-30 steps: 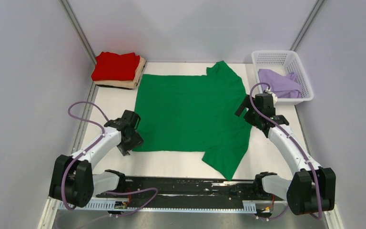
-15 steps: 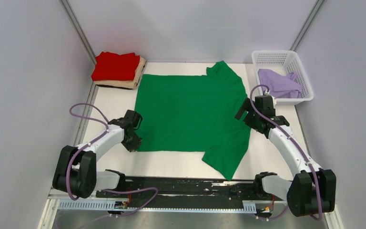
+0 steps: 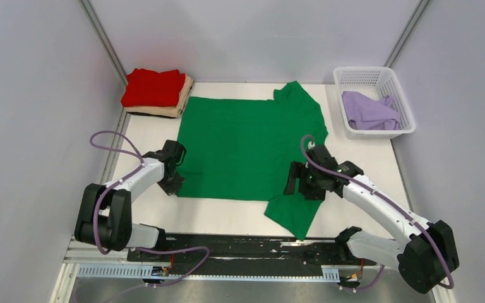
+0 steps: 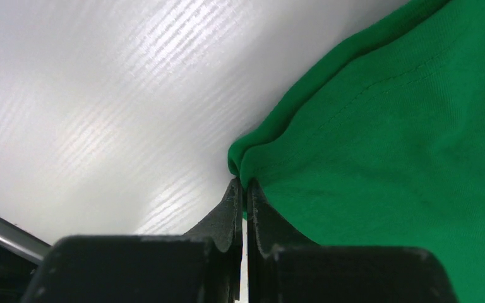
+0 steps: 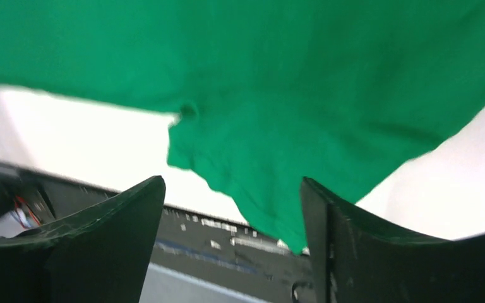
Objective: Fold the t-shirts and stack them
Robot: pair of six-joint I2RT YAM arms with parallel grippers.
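At the lower-left corner of the green t-shirt, lying flat mid-frame on the tabletop with its length running left to right, the left claw is clenching the hem. The right claw is hovering released over the lower-right sleeve joint, nearer that end.

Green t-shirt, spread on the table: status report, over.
Left pincer shut on near-left corner of bright green cloth t-shirt. Right pincer open, over its near sleeve. Shirt flat, unfolded. No other item lying on it.
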